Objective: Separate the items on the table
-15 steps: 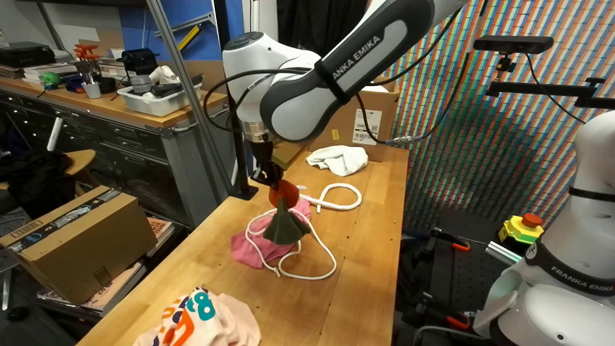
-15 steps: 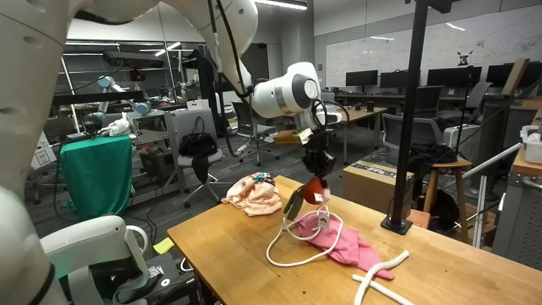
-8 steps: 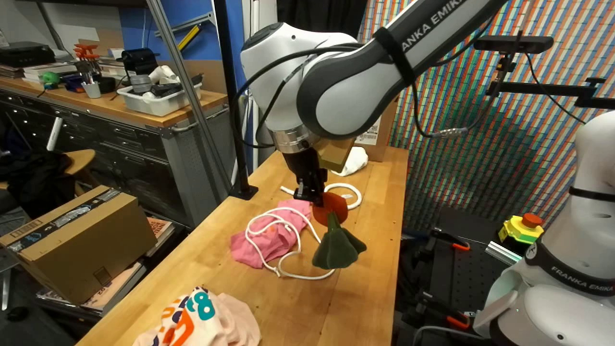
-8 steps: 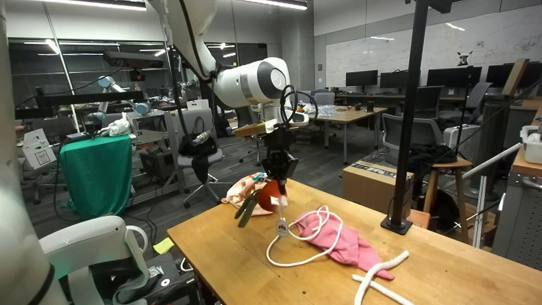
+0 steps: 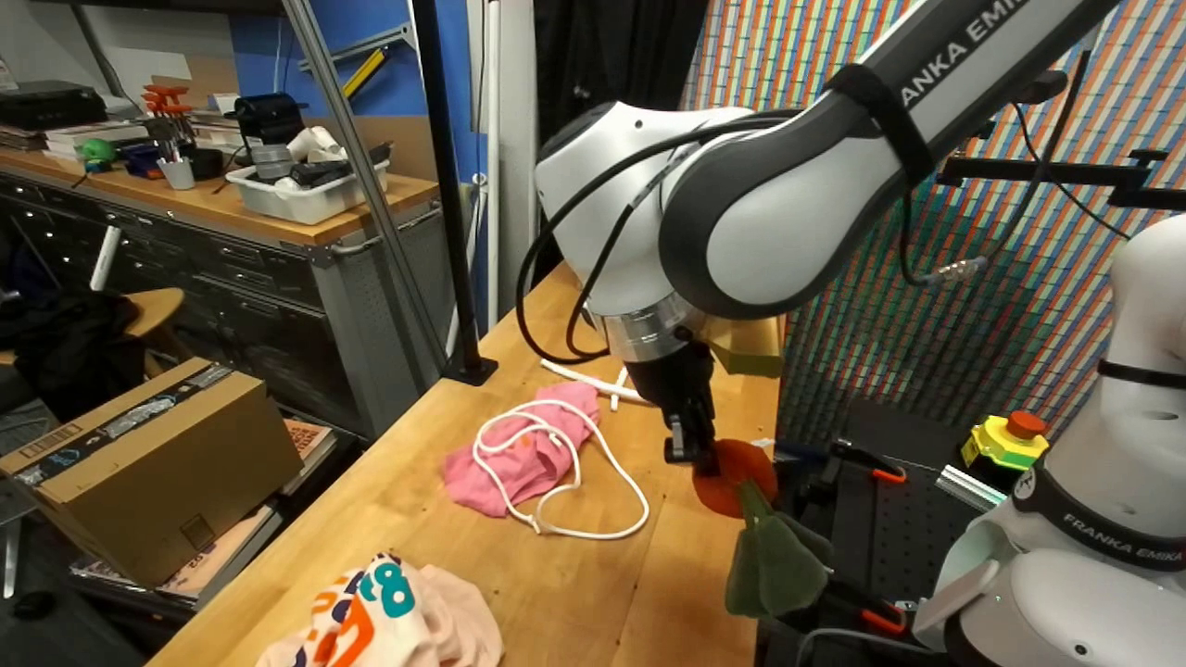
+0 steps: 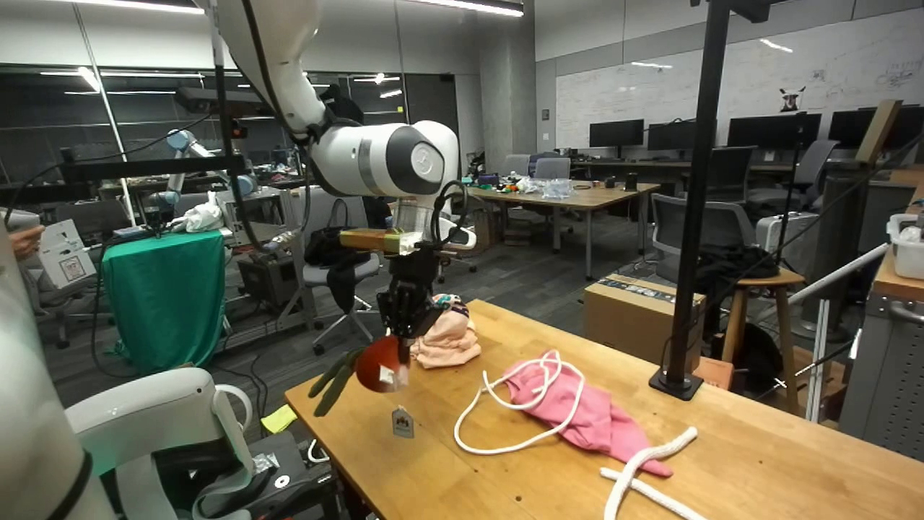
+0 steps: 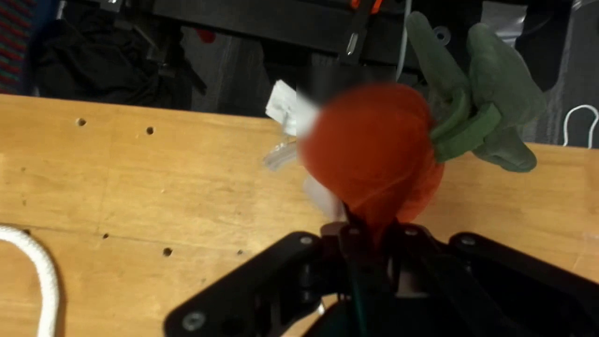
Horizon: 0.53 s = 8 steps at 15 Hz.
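Observation:
My gripper point(image 7: 369, 227) is shut on a soft orange toy with green leaf-like ends point(image 7: 374, 145), hanging near the long edge of the wooden table point(image 5: 686, 593). A small white tag point(image 6: 403, 423) dangles below it. Spread on the table lies a pink cloth point(image 5: 505, 477), a thin white cord point(image 6: 494, 452) looped over it. A thicker white cord point(image 6: 664, 449) rests close by, one end touching the pink cloth. At the table's end sits a crumpled pale cloth with colourful print point(image 5: 408, 611). In an exterior view my arm hides much of the far tabletop.
A black post point(image 5: 459, 232) rises from the table's edge. Beyond that side, a taped cardboard box point(image 5: 153, 472) stands low down. Across the table are a white arm base point(image 5: 1066, 556) and a red-and-yellow stop button point(image 5: 1005, 440).
My arm has carried the orange toy away from above the pink cloth, toward the arm base, to the table's edge. The cloths and cords on the table lie as before.

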Each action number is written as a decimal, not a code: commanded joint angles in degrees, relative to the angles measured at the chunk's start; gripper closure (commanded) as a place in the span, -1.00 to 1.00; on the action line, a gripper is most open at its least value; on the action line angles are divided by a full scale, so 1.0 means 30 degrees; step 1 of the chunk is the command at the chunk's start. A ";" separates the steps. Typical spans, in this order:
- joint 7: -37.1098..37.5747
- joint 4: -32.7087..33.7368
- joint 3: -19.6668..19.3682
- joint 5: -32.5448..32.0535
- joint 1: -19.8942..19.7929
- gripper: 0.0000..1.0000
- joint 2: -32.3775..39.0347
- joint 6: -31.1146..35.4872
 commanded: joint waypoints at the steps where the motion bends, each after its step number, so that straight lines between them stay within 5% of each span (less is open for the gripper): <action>1: -0.0937 -0.1941 0.0830 0.2591 -0.0270 0.86 -0.0794 0.1825; 8: -0.1757 -0.2411 0.1895 0.9943 -0.0260 0.85 0.1120 0.6613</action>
